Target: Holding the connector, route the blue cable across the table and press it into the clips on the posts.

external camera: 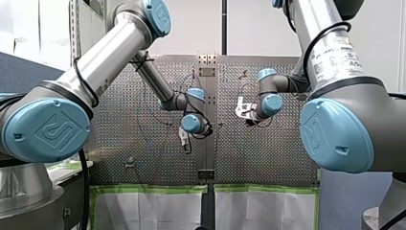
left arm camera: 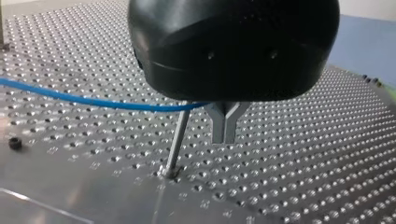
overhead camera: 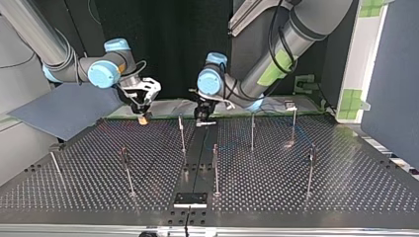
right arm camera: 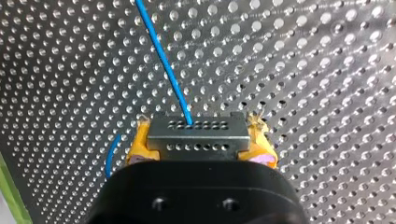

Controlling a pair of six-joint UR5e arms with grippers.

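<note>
My right gripper (right arm camera: 198, 135) is shut on a grey metal connector (right arm camera: 197, 127) with rows of holes, its yellow pads (right arm camera: 140, 144) on either side. The blue cable (right arm camera: 163, 56) leaves the connector and runs away over the perforated table. In the top view this gripper (overhead camera: 144, 114) hangs above the table's far edge, left of centre. My left gripper (left arm camera: 224, 133) has its metal fingers shut. The blue cable (left arm camera: 93, 100) runs taut into the fork at their base, beside a thin post (left arm camera: 176, 142). In the top view my left gripper (overhead camera: 204, 120) hangs near the centre post (overhead camera: 182, 133).
Several thin clip posts stand across the table, among them post (overhead camera: 252, 131), post (overhead camera: 215, 168), post (overhead camera: 127, 170) and post (overhead camera: 310, 168). A black plate (overhead camera: 190, 199) sits at the near centre edge. A small black screw (left arm camera: 15, 143) lies on the table.
</note>
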